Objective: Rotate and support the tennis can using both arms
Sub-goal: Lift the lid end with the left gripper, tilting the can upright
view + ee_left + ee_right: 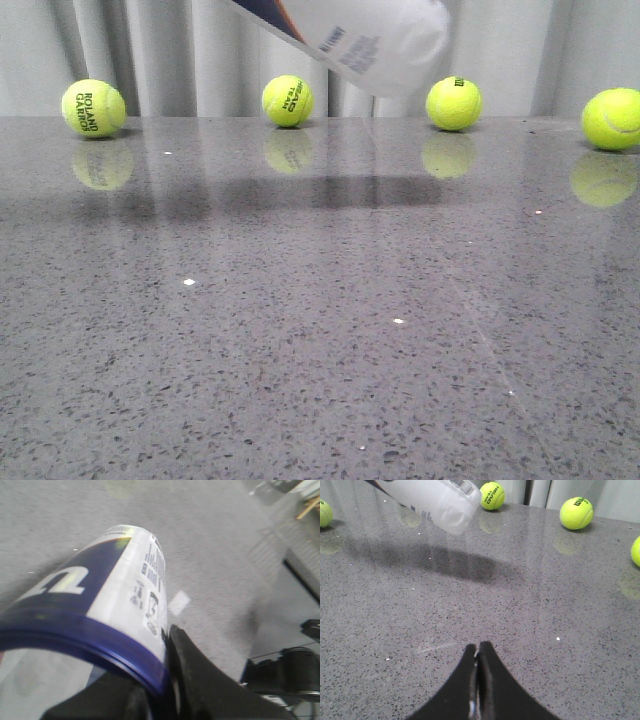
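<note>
The tennis can (pixel 370 40) hangs tilted in the air above the table, its white closed end low and to the right, its upper part cut off by the front view's top edge. In the left wrist view the can (pixel 120 585) shows its navy label, white logo and navy rim, and my left gripper (pixel 150 680) is shut on the rim end, one black finger (pixel 200 680) pressed against the can's side. My right gripper (pixel 479 647) is shut and empty, low over the table, well short of the can (pixel 432 500). Neither gripper shows in the front view.
Several yellow-green tennis balls stand along the table's far edge: far left (pixel 93 108), centre (pixel 288 100), right of centre (pixel 453 103), far right (pixel 612 118). A grey curtain hangs behind. The speckled grey table (pixel 320 330) carries the can's shadow.
</note>
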Controlling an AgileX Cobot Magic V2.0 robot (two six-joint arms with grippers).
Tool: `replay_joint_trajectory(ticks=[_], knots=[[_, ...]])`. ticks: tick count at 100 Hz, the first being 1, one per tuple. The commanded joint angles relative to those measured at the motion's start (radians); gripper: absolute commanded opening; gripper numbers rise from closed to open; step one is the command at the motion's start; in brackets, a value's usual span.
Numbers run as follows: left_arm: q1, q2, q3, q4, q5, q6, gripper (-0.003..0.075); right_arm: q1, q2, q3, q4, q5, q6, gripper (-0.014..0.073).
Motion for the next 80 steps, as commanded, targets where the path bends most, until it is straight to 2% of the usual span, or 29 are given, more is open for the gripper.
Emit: replay_joint_trajectory(ticks=[1, 19, 40, 62, 80], knots=[[-0.022, -0.051, -0.089, 0.053, 0.057, -0.089, -0.0020, -0.005, 0.011, -0.022, -0.018, -0.081, 0.000, -0.0067], [-0.088, -0.074, -0.129, 0.282, 0.057, -0.201, -0.0020, -0.005, 0.011, -0.022, -0.018, -0.081, 0.000, -0.0067], [-0.230, -0.100, -0.129, 0.560, 0.057, -0.324, -0.0020, -0.005, 0.011, -0.022, -0.018, -0.081, 0.000, -0.0067], [-0.315, -0.099, -0.129, 0.640, 0.057, -0.324, -0.0020, -0.005, 0.011, -0.022, -0.018, -0.081, 0.000, -0.0067], [-0.323, -0.090, -0.129, 0.663, 0.057, -0.324, -0.0019, -0.005, 0.011, -0.022, -0.018, -0.081, 0.000, -0.0067]])
